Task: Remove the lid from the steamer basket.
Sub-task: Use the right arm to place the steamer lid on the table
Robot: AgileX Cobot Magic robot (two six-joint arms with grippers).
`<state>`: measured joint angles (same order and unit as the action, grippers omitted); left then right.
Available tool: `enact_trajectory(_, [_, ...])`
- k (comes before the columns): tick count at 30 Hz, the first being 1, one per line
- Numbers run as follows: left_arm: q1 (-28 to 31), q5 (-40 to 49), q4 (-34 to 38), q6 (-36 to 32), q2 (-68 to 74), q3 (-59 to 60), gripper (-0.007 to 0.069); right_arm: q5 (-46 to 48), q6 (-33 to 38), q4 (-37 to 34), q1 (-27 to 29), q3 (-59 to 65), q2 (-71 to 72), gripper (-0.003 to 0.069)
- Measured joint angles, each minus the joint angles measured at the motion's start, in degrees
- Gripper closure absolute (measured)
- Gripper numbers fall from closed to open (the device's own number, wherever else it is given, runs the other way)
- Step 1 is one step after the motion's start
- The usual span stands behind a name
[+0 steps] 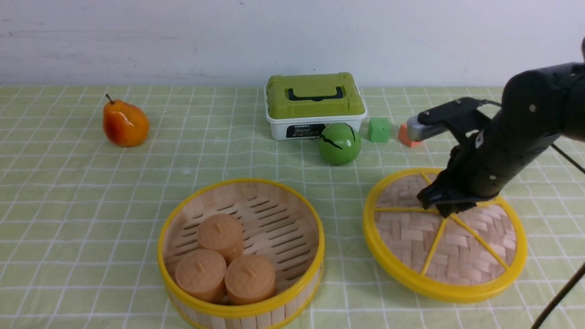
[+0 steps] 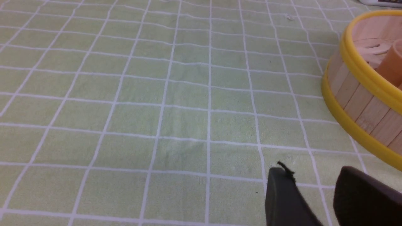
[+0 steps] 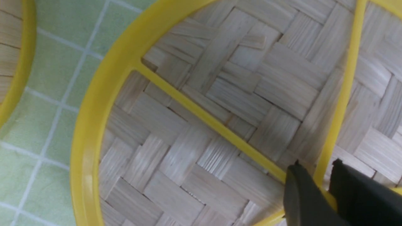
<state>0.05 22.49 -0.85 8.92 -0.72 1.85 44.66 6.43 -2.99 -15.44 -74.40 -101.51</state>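
Note:
The steamer basket (image 1: 316, 237) stands open at the front centre, with three tan buns (image 1: 220, 234) on its slatted floor. The lid (image 1: 457, 249) is held to the right of it just above the table, apart from the basket. My right gripper (image 1: 445, 208) is shut on the lid's yellow strips where they meet at the centre; in the right wrist view the gripper (image 3: 317, 164) has its jaws on either side of the strips above the woven lid (image 3: 220, 78). My left gripper (image 2: 311, 172) is open and empty over the cloth, beside the basket's wall (image 2: 361, 94). It is out of the front view.
A white box with a green lid (image 1: 314, 103) stands at the back centre, with a green ball (image 1: 339, 143) in front of it, then a green cube (image 1: 379, 130) and an orange block (image 1: 406, 135) to its right. An orange pear (image 1: 124, 123) lies at the back left.

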Motion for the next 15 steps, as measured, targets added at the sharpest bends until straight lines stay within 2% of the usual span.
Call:
enact_trajectory(4, [0.0, 0.0, 0.0, 0.0, 0.0, 0.0, 0.0386, -0.43, -0.49, -0.01, 0.0, 0.0, -3.39, 0.0578])
enact_trajectory(7, [0.0, 0.0, 0.0, 0.0, 0.0, 0.0, 0.0386, -0.9, -1.79, -0.01, 0.0, 0.0, -4.86, 0.0547])
enact_trajectory(9, [0.0, 0.0, 0.0, 0.0, 0.0, 0.0, 0.0386, -1.43, -2.9, -0.01, 0.0, 0.0, -5.06, 0.0454])
enact_trajectory(11, [0.0, 0.0, 0.0, 0.0, 0.0, 0.0, 0.0386, -1.43, -2.98, -0.01, 0.0, -0.05, -5.06, 0.041])
enact_trajectory(13, [0.0, 0.0, 0.0, 0.0, 0.0, 0.0, 0.0386, -0.5, -3.18, -0.01, 0.0, -0.31, -4.07, 0.0283])
enact_trajectory(15, [0.0, 0.0, 0.0, 0.0, 0.0, 0.0, 0.0386, 0.92, -3.18, -0.01, 0.0, -0.48, -1.91, 0.0207])
